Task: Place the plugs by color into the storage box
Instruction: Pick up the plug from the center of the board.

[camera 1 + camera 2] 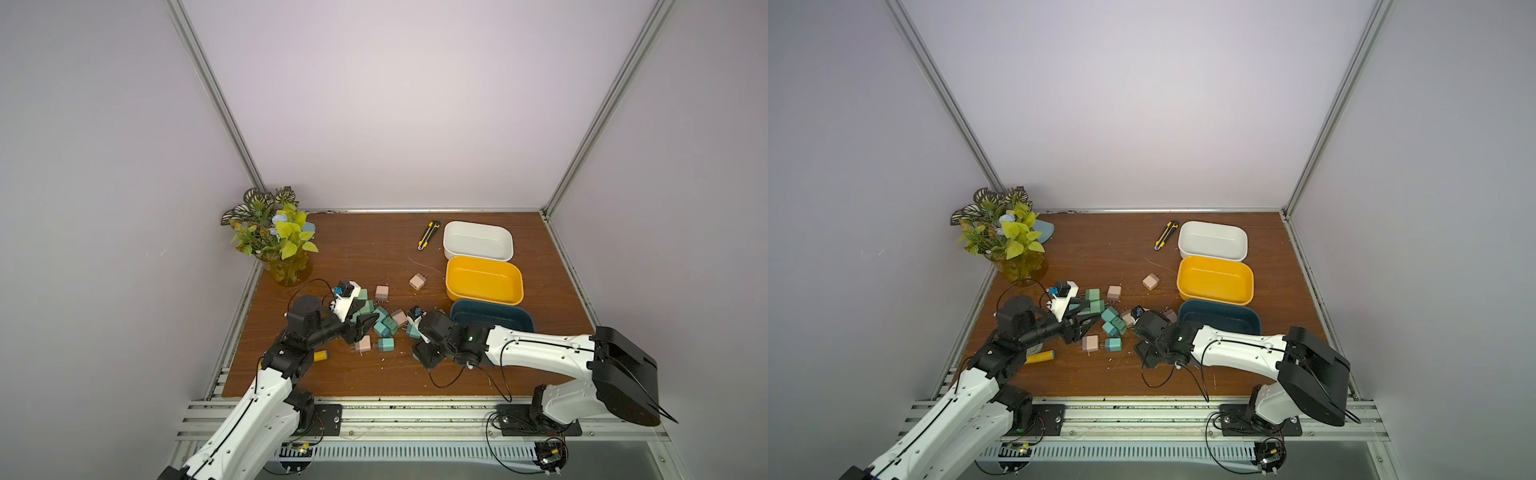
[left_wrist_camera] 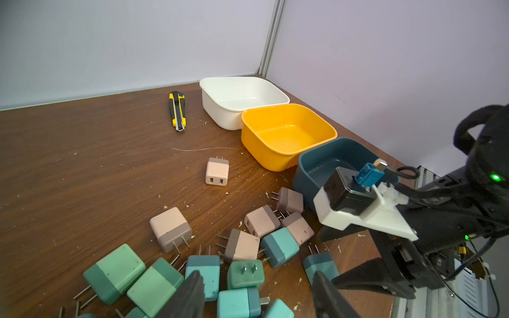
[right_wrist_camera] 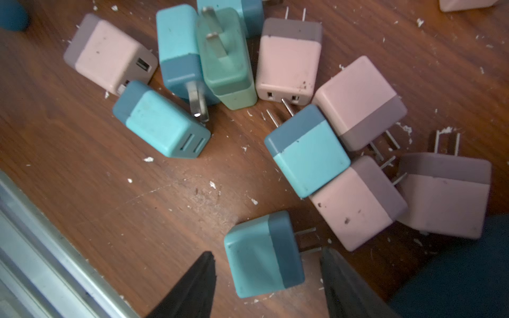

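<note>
Two arms reach low over a heap of plugs on the tabletop point(image 1: 353, 257).
The left arm point(image 1: 257, 395) and right arm point(image 1: 540, 349) meet over the plugs point(image 1: 384, 326), teal, green and pink, loose just beside the dark blue box point(image 1: 490, 316), which is in a row with the yellow box point(image 1: 484, 278) and white box point(image 1: 478, 241). A utility knife point(image 1: 428, 235) lies near the white one. The left jaws stand spread over the heap; the right jaws stand spread either side of a teal plug point(image 3: 263, 254), touching neither side.
</note>
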`<action>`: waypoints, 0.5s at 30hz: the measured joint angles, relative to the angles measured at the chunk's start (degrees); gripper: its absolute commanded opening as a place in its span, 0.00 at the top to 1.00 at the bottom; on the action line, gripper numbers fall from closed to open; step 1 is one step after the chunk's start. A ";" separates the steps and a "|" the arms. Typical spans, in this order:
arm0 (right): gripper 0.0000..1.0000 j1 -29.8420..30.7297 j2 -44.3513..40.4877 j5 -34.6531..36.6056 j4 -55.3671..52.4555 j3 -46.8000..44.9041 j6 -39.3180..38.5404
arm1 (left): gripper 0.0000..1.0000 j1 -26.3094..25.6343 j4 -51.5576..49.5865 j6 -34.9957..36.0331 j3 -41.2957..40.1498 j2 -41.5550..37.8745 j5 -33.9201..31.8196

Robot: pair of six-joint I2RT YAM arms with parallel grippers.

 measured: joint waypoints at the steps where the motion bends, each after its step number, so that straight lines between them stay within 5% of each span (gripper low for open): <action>1: 0.32 0.00 0.20 -0.02 0.00 0.00 -0.24 | 0.36 -0.04 -0.04 0.00 0.00 0.37 -0.04; 15: 0.40 1.27 5.81 0.55 -0.50 1.53 -2.32 | 0.36 -0.59 -0.79 0.02 0.02 3.19 -0.31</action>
